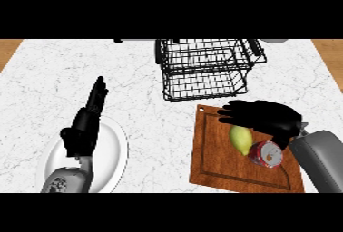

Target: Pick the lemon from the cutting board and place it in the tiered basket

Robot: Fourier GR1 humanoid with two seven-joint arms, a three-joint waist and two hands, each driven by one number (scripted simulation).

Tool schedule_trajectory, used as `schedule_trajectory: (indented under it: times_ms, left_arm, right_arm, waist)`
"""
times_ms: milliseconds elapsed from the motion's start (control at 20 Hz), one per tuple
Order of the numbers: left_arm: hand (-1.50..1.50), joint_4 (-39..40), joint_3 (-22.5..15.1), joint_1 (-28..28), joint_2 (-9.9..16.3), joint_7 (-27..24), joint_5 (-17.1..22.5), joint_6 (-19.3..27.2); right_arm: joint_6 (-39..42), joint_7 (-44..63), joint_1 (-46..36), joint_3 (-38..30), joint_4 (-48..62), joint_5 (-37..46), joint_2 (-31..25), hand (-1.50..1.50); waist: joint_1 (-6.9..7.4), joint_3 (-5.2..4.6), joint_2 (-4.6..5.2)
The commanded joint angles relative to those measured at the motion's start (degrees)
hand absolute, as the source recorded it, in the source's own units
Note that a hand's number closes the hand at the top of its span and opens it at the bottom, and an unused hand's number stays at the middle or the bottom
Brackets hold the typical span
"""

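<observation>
Bare marble counter (147, 113) lies open between the white plate (114, 158) and the cutting board (221, 167). The black wire tiered basket (204, 68) stands just beyond the board's far edge. On the board a red can (267, 155) crowds the lemon (241, 139) from the right; its left side is free.

A yellow-green lemon (241, 139) lies on its side on the wooden cutting board (221, 158), at the near right of the surface. The black wire tiered basket (204, 68) stands upright at the far side, just beyond the board's far edge.
</observation>
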Motion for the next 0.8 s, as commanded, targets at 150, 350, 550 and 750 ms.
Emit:
schedule_trajectory:
  times_ms: [150,350,550,750]
  left_arm:
    - [0.00,-1.52,1.00,1.98,0.96,-0.50,0.82,-2.30]
    - [0.00,1.27,0.47,1.41,-1.10,-2.60,-0.90,-0.48]
    - [0.00,0.67,-0.12,0.76,-1.65,-0.85,-1.42,-0.33]
    - [0.00,0.73,2.19,-0.43,0.38,-0.83,0.39,-2.10]
  right_arm:
    - [0.76,-0.57,3.90,-1.50,-0.92,-1.35,3.78,-1.50]
    - [-6.84,-5.89,-0.20,-4.08,5.87,-0.47,4.58,1.50]
    - [-16.50,-5.14,0.98,-2.41,5.98,3.38,8.50,1.50]
    - [-8.67,18.03,1.51,-0.14,3.27,11.31,15.08,1.50]
  waist:
    - [-0.13,0.00,-0.07]
    - [0.08,0.01,0.05]
    - [0.21,0.03,0.07]
    - [0.11,-0.15,-0.24]
